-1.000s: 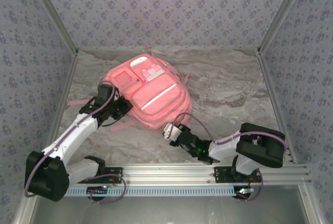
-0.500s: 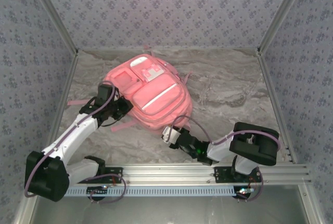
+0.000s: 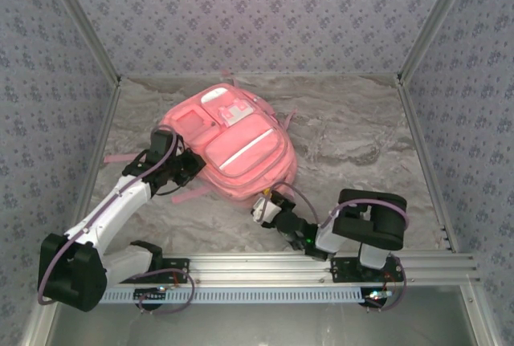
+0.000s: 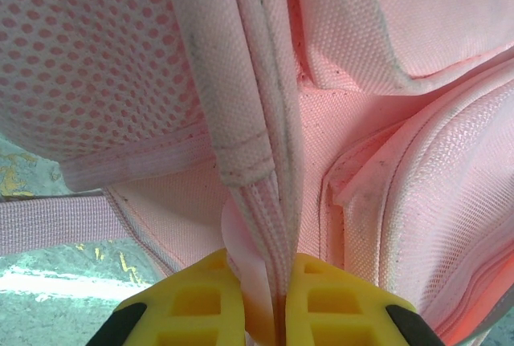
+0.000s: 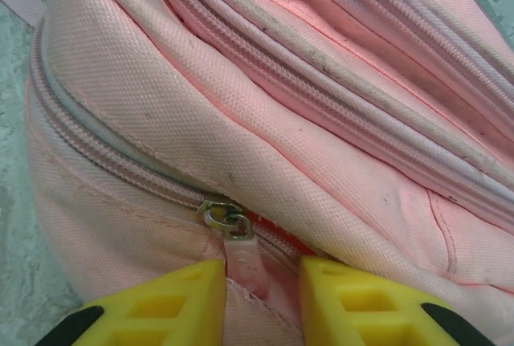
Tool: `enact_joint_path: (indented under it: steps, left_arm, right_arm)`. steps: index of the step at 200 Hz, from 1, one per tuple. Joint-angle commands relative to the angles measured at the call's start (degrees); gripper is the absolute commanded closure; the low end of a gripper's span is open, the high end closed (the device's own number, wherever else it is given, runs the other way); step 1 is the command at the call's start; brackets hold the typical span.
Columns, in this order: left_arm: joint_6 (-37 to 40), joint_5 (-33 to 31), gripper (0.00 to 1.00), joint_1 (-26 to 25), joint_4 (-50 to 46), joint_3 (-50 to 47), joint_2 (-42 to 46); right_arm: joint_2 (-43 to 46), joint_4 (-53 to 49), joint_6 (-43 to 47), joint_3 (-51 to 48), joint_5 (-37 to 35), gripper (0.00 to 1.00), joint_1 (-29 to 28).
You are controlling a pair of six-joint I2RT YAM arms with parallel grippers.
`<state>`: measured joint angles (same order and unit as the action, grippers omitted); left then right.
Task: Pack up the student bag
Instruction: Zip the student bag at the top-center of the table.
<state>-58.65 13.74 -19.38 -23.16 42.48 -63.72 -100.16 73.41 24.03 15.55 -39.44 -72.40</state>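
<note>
I see the student bag (image 3: 233,149) against my 2 grippers: left gripper (image 4: 277,302) pinches a fold of it; right gripper (image 5: 263,282) is slightly parted, with the zipper pull (image 5: 243,256) between its fingers.

The student bag (image 3: 233,149) is pink, with a pale stripe and white patches toward 12 o'clock. The bench (image 3: 345,137) is grey-veined marble; the walls (image 3: 265,17) blue-grey with small sprigs. The left end effector (image 4: 273,286) and right end effector (image 5: 263,275) are yellow.

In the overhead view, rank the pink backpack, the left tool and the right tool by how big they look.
1. student bag, clearly largest.
2. left tool and right tool: look about alike, so unranked.
</note>
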Motion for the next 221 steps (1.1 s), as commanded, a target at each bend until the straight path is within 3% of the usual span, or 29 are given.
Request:
enact_joint_path:
  steps: [1, 66, 109, 221]
  left_arm:
    - [-0.91, 2.70, 0.90, 0.04, 5.10, 0.69, 2.19]
    - [-3.75, 3.19, 0.92, -0.03, 7.13, -1.18, 2.99]
    - [-2.99, 2.51, 0.92, 0.19, 6.02, -0.99, 3.61]
    - [6.86, 1.16, 1.00, 2.33, 1.30, 4.17, 0.32]
  right_arm:
    - [-3.14, 6.31, 1.87, 1.95, -3.49, 0.69, -0.82]
    - [-8.71, 6.36, 4.70, 8.64, -8.80, 0.78, -0.87]
    - [-8.84, 6.41, 5.65, 7.95, -11.25, 1.00, 0.33]
    - [1.28, 6.47, 9.06, -2.38, -6.71, 1.00, 7.81]
